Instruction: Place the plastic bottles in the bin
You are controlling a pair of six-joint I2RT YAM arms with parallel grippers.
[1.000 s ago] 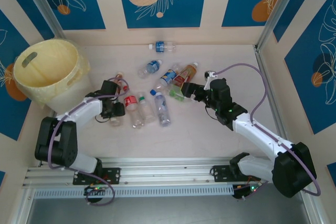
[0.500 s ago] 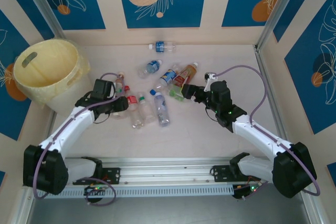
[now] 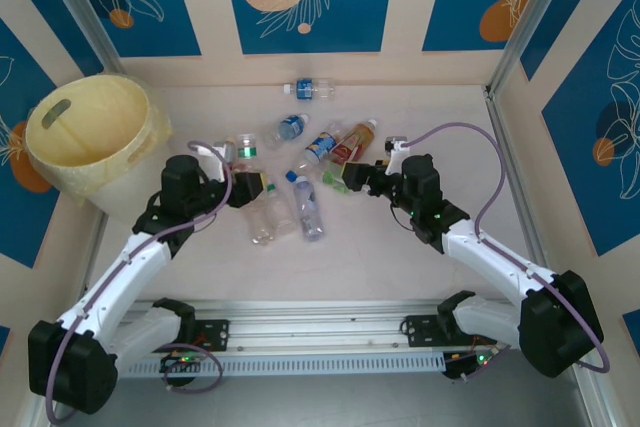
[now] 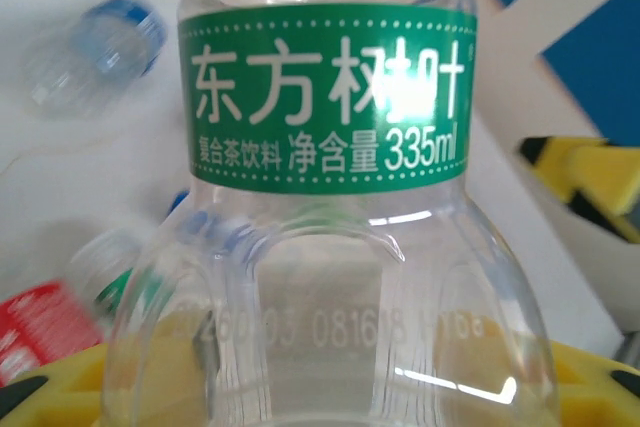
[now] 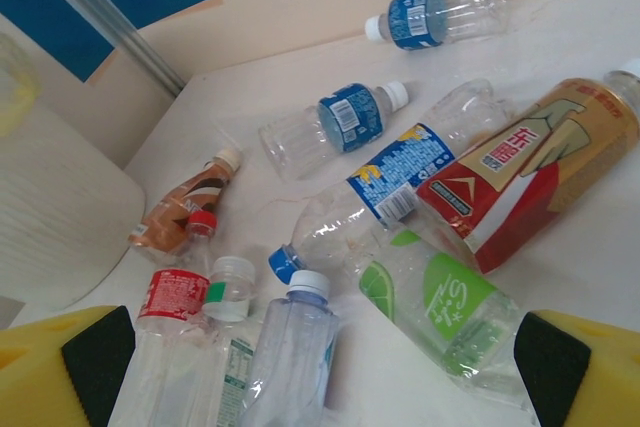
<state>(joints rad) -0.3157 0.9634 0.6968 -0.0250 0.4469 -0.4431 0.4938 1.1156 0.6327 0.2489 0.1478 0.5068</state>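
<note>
Several plastic bottles (image 3: 310, 209) litter the pale bench (image 3: 400, 257), with blue leaf-print walls (image 3: 300, 7) around and the bin (image 3: 118, 185) far-left. Meanwhile the left claw (image 3: 246, 188) pinches a green-label bottle (image 4: 325, 97) reading 东方树叶, 335ml, and the right claw (image 3: 358, 176) is spread wide.
</note>
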